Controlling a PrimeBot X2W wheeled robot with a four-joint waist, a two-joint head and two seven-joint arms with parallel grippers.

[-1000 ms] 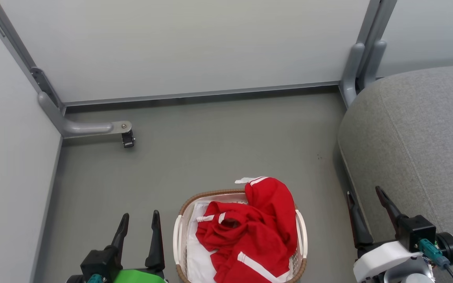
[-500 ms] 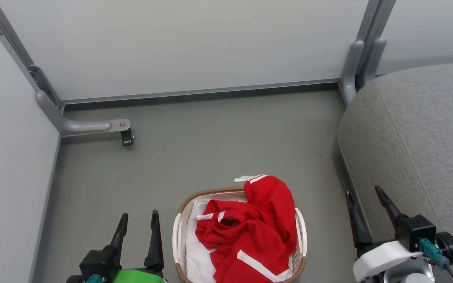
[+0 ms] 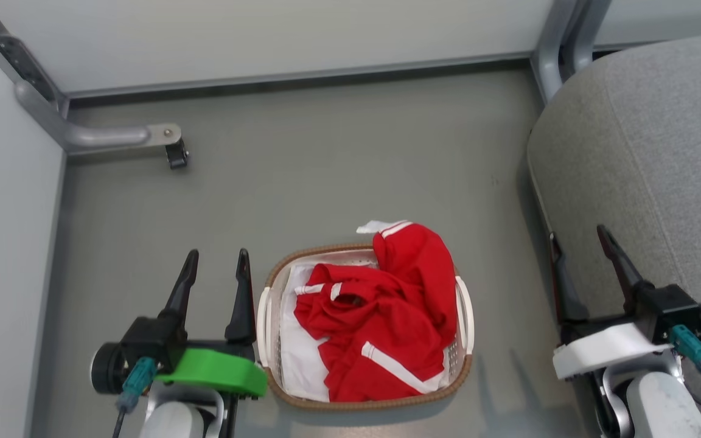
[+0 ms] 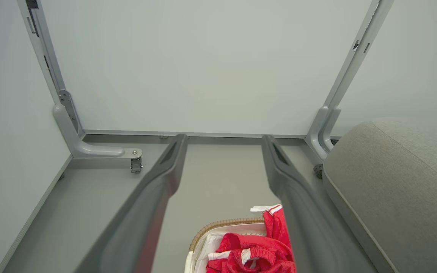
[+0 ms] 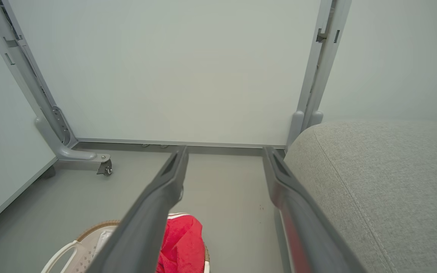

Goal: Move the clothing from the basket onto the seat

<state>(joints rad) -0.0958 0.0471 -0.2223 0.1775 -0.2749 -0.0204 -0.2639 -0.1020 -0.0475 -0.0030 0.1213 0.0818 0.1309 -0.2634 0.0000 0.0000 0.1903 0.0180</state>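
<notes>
The red clothing [image 3: 387, 316] with white stripe trim lies crumpled in the oval basket [image 3: 277, 277] on the floor, one part draped over the far rim. A white sheet lines the basket under it. My left gripper [image 3: 216, 255] stands open just left of the basket, empty. My right gripper [image 3: 578, 237] is open and empty, right of the basket, at the edge of the grey seat [image 3: 648, 152]. The left wrist view shows the clothing [image 4: 256, 254], the basket [image 4: 222, 225] and the seat [image 4: 393, 182]. In the right wrist view lie the clothing [image 5: 182, 244] and the seat [image 5: 385, 178].
Pale partition panels wall in the grey floor at the back and left. A grey metal foot with a caster [image 3: 177, 155] juts out at the back left, and upright posts [image 3: 554, 42] stand at the back right beside the seat.
The head camera has tilted down, so the whole scene sits higher in the picture and more of both arms shows. The clothing and basket have not moved, and both grippers stay open.
</notes>
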